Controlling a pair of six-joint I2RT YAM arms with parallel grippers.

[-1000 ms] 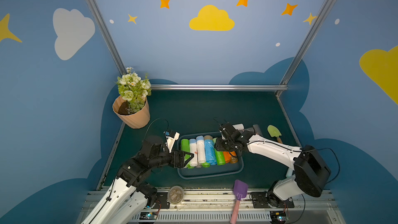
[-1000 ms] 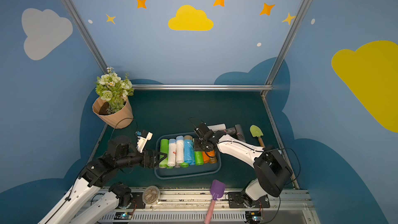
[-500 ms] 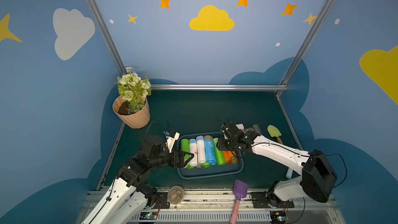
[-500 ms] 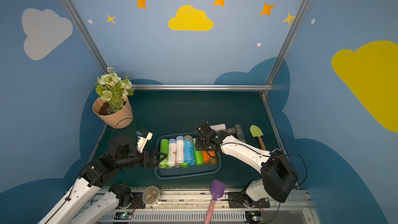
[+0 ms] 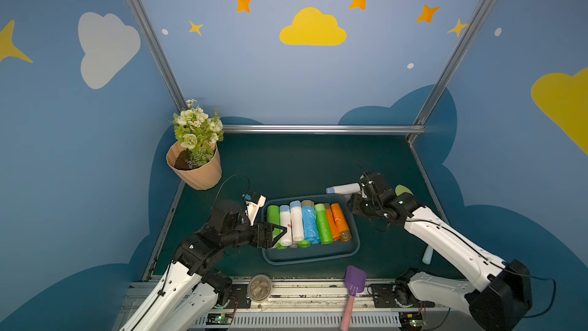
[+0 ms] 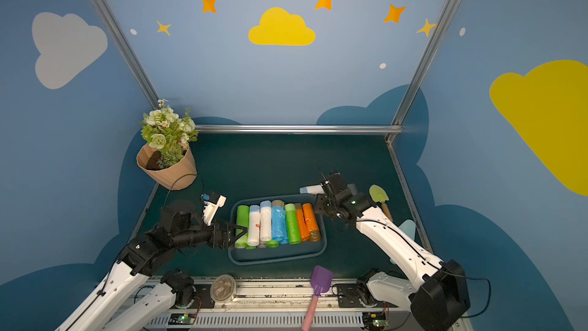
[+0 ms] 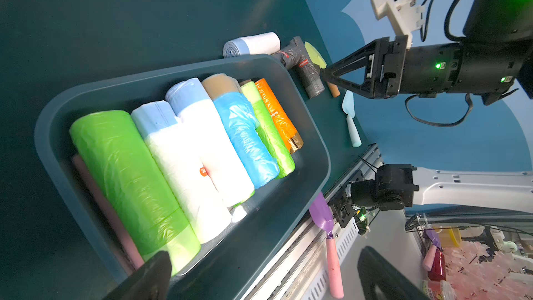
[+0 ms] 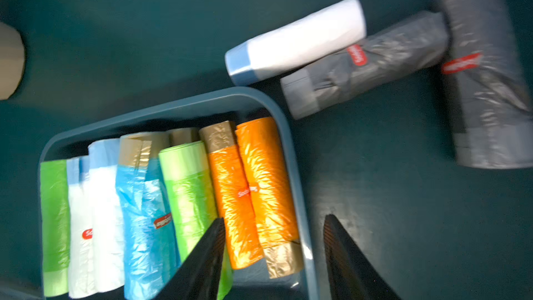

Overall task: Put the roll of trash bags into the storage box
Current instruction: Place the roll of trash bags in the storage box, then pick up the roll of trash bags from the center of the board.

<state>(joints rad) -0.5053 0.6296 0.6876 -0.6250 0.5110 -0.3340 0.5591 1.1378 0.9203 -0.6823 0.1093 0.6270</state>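
Clock directions refer to the mat (image 5: 302, 167) as seen from above: 12 = back wall, 6 = robot bases.

**Box.** Storage box (image 5: 310, 257) (image 6: 276, 258) (image 8: 291, 154) sits near-centre on the mat, long side running 9–3. Packed rolls (image 5: 297, 221) (image 7: 184, 151) lie inside, side by side, axes approx. 12–6. Order from 9 to 3: green, white, white, blue, green, orange, orange. More roll ends show beneath at the 6 edge.

**Loose rolls.** White roll (image 5: 343, 188) (image 6: 310, 189) (image 8: 297, 44) w/ blue end lies on the mat outside the box, just off its 1 o'clock corner, axis approx. 9–3. Per the right wrist view, two grey rolls (image 8: 369, 64) lie by it: one alongside & touching it, the second across the first's far end. In both top views the R arm hides most of them.

**Grippers.**
- Right gripper (image 5: 353, 206) (image 8: 274, 219) hovers over the box's 3 o'clock wall near the far corner. Its fingers are apart w/ nothing held; the box rim & an orange roll show in the gap.
- Left gripper (image 5: 281, 233) (image 6: 243, 234) hangs over the 9 o'clock end of the box, above the green roll. Its fingers are spread wide & empty.

**Other items.**
- Flower pot (image 5: 197, 173) at 10.
- Green spade (image 6: 378, 194) just past the R wrist at 3.
- Pale-blue trowel (image 6: 407, 227) at 4.
- Purple spade (image 5: 354, 278) & round tub (image 5: 260, 287) on the rail at 6.
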